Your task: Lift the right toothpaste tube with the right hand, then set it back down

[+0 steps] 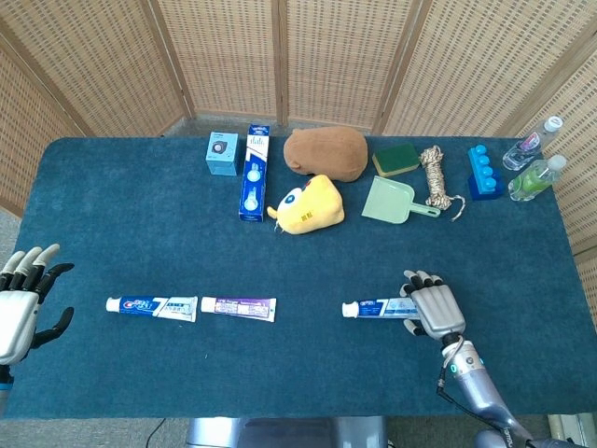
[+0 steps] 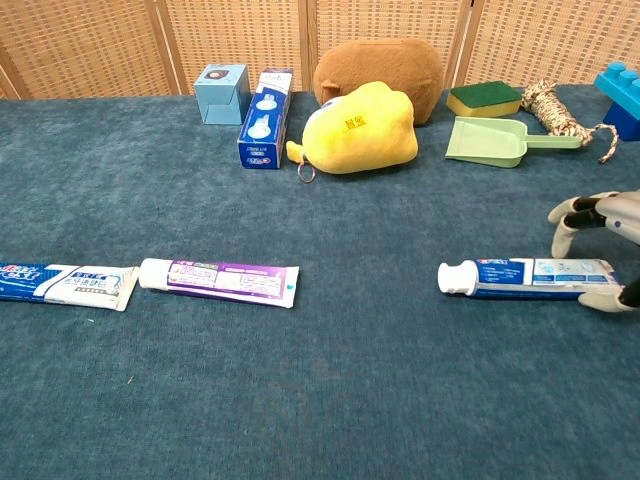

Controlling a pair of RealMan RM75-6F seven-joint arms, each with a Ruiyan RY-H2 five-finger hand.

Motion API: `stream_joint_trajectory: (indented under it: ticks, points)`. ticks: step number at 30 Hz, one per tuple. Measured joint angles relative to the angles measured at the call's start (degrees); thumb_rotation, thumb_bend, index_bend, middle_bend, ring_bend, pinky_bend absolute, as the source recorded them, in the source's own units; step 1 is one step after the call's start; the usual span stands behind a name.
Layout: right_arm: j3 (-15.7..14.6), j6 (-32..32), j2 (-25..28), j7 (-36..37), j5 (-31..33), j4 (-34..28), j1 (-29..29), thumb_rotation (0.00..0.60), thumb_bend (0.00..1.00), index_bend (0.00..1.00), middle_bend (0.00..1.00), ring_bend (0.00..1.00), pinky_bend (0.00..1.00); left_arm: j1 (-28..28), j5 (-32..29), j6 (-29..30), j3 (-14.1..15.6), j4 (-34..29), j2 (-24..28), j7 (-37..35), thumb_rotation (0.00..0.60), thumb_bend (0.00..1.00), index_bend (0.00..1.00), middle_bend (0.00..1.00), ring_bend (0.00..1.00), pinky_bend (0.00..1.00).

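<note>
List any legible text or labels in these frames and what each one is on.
Nothing reads for certain.
Blue toothpaste box: print too small to read.
Left toothpaste tube: brand print blurred.
Middle purple tube: print too small.
Right toothpaste tube, by the right hand: print blurred.
Yellow plush: small tag with dark marks, unreadable.
Light blue box: round graphic, no readable text.

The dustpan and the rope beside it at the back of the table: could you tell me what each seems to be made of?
The dustpan looks like moulded plastic, pale green with a smooth, even surface. The rope looks like twisted natural fibre, perhaps jute: tan, coarse strands.
</note>
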Motion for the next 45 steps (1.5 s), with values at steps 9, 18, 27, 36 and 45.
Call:
stream_joint_trajectory:
  ticks: [9,18,27,36,45]
  points:
    - [-0.3,-1.3,-0.3,-0.4,-0.4,0.2,1.0,0.6,0.36,0.52,0.22,0.15,0.23,0.6,0.8,1.1,0.2,-0.4,0.3,-0.2,0.6,0.32,0.19,0.08,0.05,0.04]
    - [0.5,-2.0,-0.5,1.3,-1.2,-2.2,2.4,0.6,0.49,0.79,0.53,0.46,0.42,1.9,1.8,2.9,0.6,-0.4,1.2,-1.6,0.6,0.31,0.19,0.07,0.05,0.03]
    - [0.6,-2.8,0.1,5.0,-2.1,-2.9,2.9,0.6,0.57,0.88,0.63,0.58,0.59,2.6,2.3,3.6,1.0,-0.1,1.3,-2.4,0.6,0.31,0.18,0.07,0.05,0.03]
    - [0.9,-4.7,1.3,12.8,-2.6,-3.7,3.2,0.6,0.58,0.89,0.66,0.63,0.65,2.7,2.7,3.2,1.2,-0.3,1.4,-2.6,0.6,0.31,0.18,0.07,0.05,0.04]
    - [2.0,-7.6,5.7,30.7,-4.4,-5.5,3.3,0.6,0.58,0.89,0.69,0.67,0.69,1.8,2.7,2.0,0.9,-1.1,1.4,-1.8,0.6,0.32,0.18,0.07,0.05,0.04]
